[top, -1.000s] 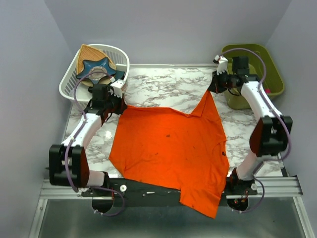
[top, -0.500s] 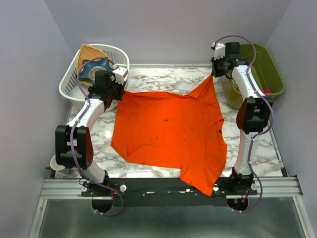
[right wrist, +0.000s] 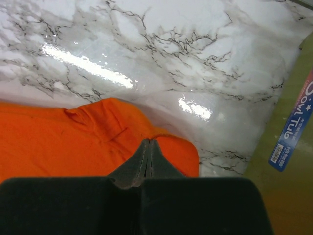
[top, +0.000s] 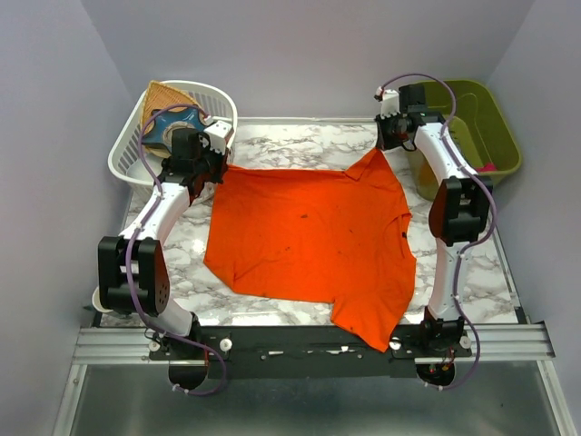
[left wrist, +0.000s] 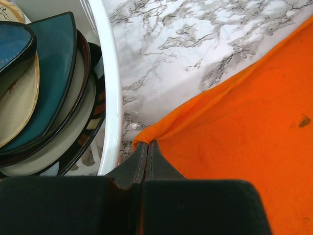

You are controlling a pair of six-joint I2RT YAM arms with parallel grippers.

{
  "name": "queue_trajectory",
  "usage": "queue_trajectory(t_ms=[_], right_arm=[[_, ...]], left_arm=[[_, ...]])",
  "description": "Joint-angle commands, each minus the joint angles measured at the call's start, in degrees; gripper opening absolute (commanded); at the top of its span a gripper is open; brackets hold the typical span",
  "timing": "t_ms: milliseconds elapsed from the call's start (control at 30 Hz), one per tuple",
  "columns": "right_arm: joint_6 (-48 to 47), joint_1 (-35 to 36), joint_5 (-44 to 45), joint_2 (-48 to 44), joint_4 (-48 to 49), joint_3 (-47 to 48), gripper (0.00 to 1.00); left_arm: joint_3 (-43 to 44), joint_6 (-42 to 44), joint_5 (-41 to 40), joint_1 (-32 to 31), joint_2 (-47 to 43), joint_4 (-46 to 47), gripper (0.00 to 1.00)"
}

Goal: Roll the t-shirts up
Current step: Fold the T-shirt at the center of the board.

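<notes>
The bright orange t-shirt [top: 313,236] lies spread over the marble table, its near corner hanging over the front edge. My left gripper [top: 221,168] is shut on its far left corner, next to the white basket; in the left wrist view the fabric [left wrist: 244,107] bunches at the closed gripper tips [left wrist: 148,142]. My right gripper [top: 386,147] is shut on the far right corner, which is pulled up toward the green tub; in the right wrist view the cloth [right wrist: 73,142] folds around the closed gripper tips [right wrist: 149,141].
A white basket [top: 127,154] with plates and a tan woven piece stands at the far left, its rim [left wrist: 110,88] close to my left fingers. A green tub [top: 495,136] stands at the far right, with a small pink item inside.
Both grippers have carried the shirt's far corners away from the arm bases, toward the back of the table. The shirt has slid back and stretched flatter; less of it hangs over the front edge.
</notes>
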Motion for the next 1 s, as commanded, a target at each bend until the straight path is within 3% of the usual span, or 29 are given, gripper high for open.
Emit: queue_trajectory(t_ms=[0,467,967], right_arm=[[0.86,-0.01,2.94,-2.65,-1.56,-1.38,0.0],[6.48,-0.01,1.19,-24.8,-5.6,-24.39,0.0],[12.63,-1.23,-2.58,-38.24,-14.02,-33.83,0.0]], left_arm=[[-1.0,0.58,-0.84,-0.23,-1.45,0.87,0.0],[-2.76,6.57,0.83,0.55,-0.49,-1.15,0.0],[-2.32,11.67,1.89,3.46,-1.89,-6.51,0.0]])
